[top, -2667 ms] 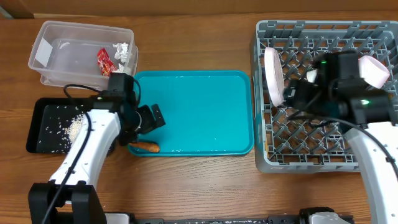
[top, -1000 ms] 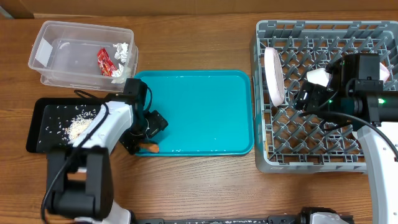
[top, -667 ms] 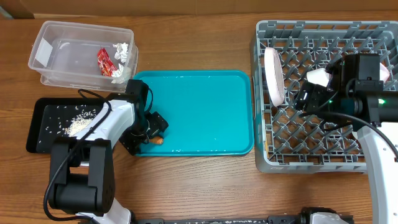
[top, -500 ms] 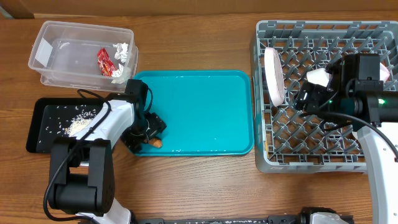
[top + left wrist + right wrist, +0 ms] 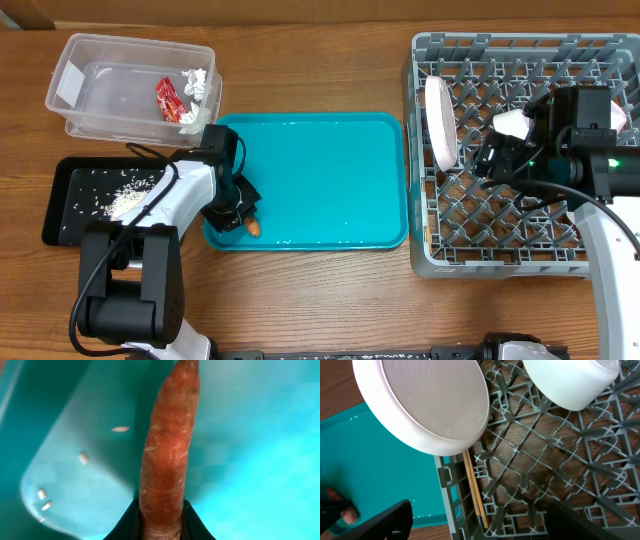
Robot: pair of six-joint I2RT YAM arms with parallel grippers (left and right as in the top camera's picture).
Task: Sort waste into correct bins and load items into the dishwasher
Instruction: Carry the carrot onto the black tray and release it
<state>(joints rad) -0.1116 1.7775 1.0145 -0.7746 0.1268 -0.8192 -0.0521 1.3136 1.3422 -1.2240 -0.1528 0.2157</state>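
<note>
The carrot piece [image 5: 167,450] is pinched between the fingers of the left hand [image 5: 161,529].

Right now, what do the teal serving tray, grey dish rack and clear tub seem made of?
Teal rectangular serving tray: probably glossy plastic, with bright reflections. Square grey dish rack: likely matte moulded plastic, a thin pegged lattice. Clear rectangular tub: transparent plastic, contents visible through its walls.

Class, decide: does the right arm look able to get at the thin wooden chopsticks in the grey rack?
Probably not easily: the thin wooden chopsticks lie low against the grey plastic rack's wall, one end under the leaning white round plate.
</note>
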